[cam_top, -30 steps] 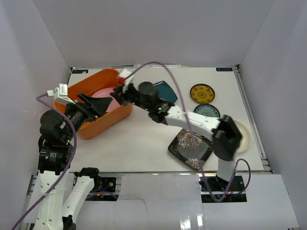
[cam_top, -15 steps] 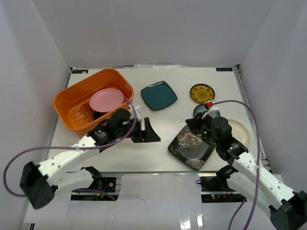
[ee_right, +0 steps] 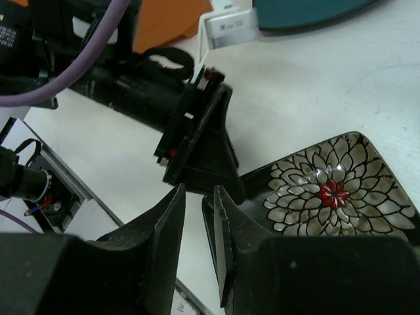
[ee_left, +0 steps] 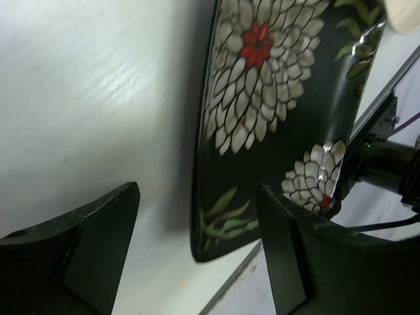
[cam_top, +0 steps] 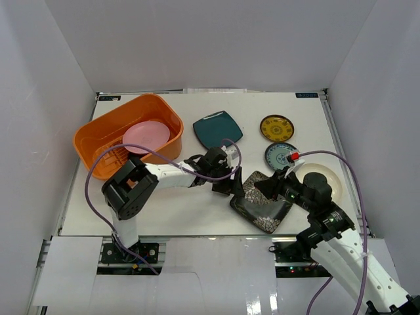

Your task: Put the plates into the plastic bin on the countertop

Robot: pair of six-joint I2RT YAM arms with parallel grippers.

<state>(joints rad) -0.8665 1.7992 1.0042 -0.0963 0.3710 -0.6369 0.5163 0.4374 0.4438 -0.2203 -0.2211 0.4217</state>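
The left pincer (ee_left: 197, 193) stands wide, with the 9 o'clock corner of the dark flowered plate (cam_top: 261, 211) between its fingers. That plate lies toward 4 o'clock on the counter (cam_top: 197, 210). The right pincer (ee_right: 199, 197) is narrow, well above the same plate. The orange bin (cam_top: 88, 141) at 10 o'clock holds a pink plate (cam_top: 147, 134).

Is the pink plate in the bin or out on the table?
In. The pink plate lies inside the orange bin, within its walls.
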